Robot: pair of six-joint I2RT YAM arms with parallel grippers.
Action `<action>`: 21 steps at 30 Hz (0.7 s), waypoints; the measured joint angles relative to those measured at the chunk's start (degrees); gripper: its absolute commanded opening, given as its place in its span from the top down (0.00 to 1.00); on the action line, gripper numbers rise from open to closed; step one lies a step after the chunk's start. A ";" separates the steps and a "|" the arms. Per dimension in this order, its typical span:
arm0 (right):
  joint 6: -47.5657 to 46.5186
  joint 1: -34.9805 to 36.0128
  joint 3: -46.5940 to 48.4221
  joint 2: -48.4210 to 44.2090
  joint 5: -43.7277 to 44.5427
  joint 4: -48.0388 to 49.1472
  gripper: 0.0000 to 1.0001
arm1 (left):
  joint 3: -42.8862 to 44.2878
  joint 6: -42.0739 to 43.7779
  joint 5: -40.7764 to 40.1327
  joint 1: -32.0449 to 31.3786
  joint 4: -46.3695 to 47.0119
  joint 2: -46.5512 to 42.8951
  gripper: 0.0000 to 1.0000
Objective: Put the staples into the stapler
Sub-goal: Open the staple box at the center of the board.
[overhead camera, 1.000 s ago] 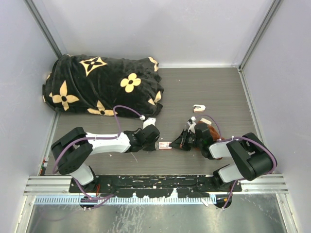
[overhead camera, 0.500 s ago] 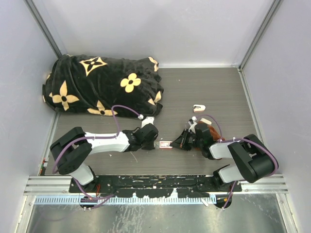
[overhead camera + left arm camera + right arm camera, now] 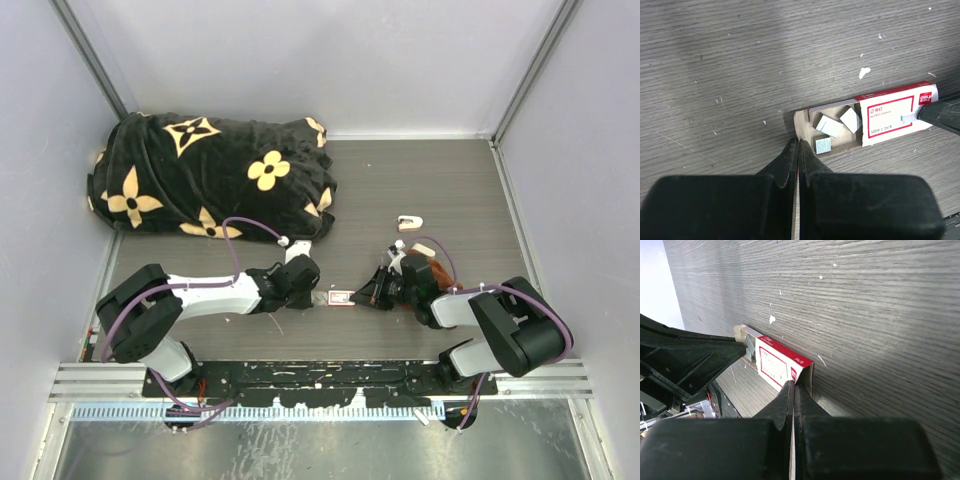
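The staples' white box with its red label (image 3: 339, 297) lies on the table between my two grippers. In the left wrist view its sleeve (image 3: 892, 115) is slid partly off the grey tray (image 3: 804, 120), and short blocks of silvery staples (image 3: 830, 126) lie loose in the tray. My left gripper (image 3: 796, 143) is shut at the tray's end flap. My right gripper (image 3: 792, 386) is shut on the sleeve's open end (image 3: 775, 365). The small pink and white stapler (image 3: 410, 223) lies apart on the table, behind the right gripper (image 3: 362, 297).
A large black blanket with yellow flowers (image 3: 210, 180) fills the back left. A rust-brown cloth (image 3: 441, 272) lies by the right wrist, with a small pale piece (image 3: 424, 247) just behind it. Walls close in the table on three sides.
My left gripper has drawn back a little to the left, away from the box sleeve. The right gripper and the box have hardly moved.
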 measured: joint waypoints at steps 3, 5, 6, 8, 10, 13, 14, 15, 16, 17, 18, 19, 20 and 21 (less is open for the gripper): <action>0.00 0.00 0.02 0.00 -0.02 -0.02 1.00 | -0.24 0.04 -0.26 0.04 -0.13 -0.26 1.00; -0.02 0.00 0.02 0.00 0.00 -0.04 1.00 | -0.26 0.04 -0.31 0.04 -0.28 -0.35 1.00; -0.02 0.00 0.02 0.00 0.00 -0.02 1.00 | -0.28 0.07 -0.31 0.04 -0.28 -0.37 1.00; -0.04 0.00 0.02 0.00 -0.02 -0.04 1.00 | -0.28 0.09 -0.33 0.04 -0.28 -0.37 1.00; -0.09 0.00 0.04 0.00 0.00 -0.07 1.00 | -0.28 0.09 -0.37 0.04 -0.28 -0.37 1.00; -0.20 0.00 0.07 0.00 0.00 -0.09 1.00 | -0.39 0.20 -0.55 0.04 -0.37 -0.48 1.00; -0.22 0.00 0.07 0.00 0.00 -0.07 1.00 | -0.44 0.20 -0.63 0.04 -0.37 -0.55 1.00; -0.22 0.00 0.07 0.00 0.00 -0.07 1.00 | -0.52 0.22 -0.72 0.04 -0.48 -0.66 1.00; -0.22 0.00 0.09 0.00 0.00 -0.09 1.00 | -0.59 0.24 -0.83 0.04 -0.57 -0.72 1.00; -0.22 0.00 0.09 0.00 0.00 -0.09 1.00 | -0.66 0.28 -0.90 0.07 -0.63 -0.81 1.00; -0.22 0.00 0.09 0.00 0.00 -0.09 1.00 | -0.70 0.28 -1.01 0.07 -0.70 -0.92 1.00; -0.22 0.00 0.09 0.00 0.00 -0.09 1.00 | -0.83 0.33 -1.11 0.09 -0.72 -1.03 1.00; -0.22 0.00 0.11 0.00 0.00 -0.11 1.00 | -0.94 0.35 -1.18 0.09 -0.72 -1.14 1.00; -0.22 0.00 0.11 0.00 0.00 -0.11 1.00 | -1.05 0.44 -1.27 0.09 -0.74 -1.25 1.00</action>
